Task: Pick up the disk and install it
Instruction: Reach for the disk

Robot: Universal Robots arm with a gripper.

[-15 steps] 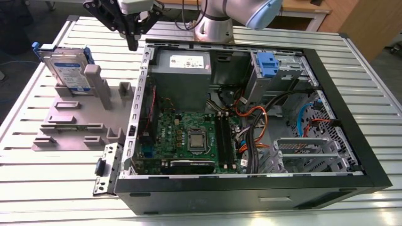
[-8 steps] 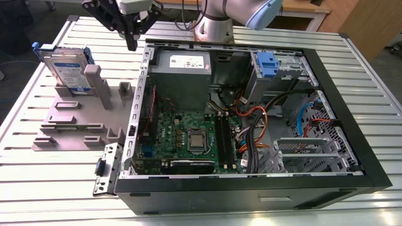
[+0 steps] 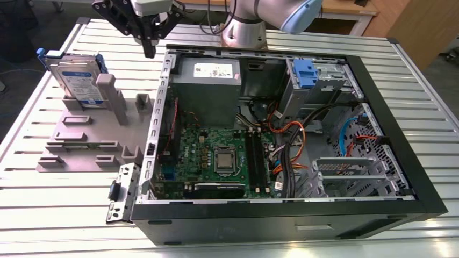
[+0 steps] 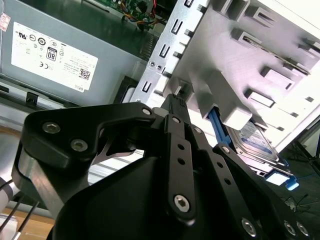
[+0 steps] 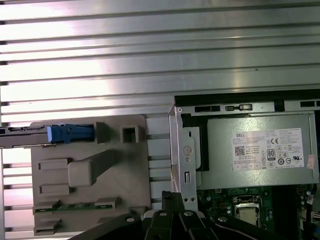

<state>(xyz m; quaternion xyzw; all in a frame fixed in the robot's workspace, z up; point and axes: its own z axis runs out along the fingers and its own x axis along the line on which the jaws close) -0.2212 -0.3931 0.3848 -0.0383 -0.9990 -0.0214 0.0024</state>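
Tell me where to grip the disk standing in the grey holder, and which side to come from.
Take the disk by its free upper part, probably coming straight down from above, with one finger on each broad face. It stands on edge in the grey holder, whose posts crowd its lower part, while its top edge is bare.

disk (image 3: 75,75) upright in holder (image 3: 79,148) | holder: exterior view's left of case (image 3: 287,223)

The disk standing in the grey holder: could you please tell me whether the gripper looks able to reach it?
Probably yes. The disk stands upright in the grey holder with its top edge bare, and the gripper hangs above the table beside it, nothing between them.
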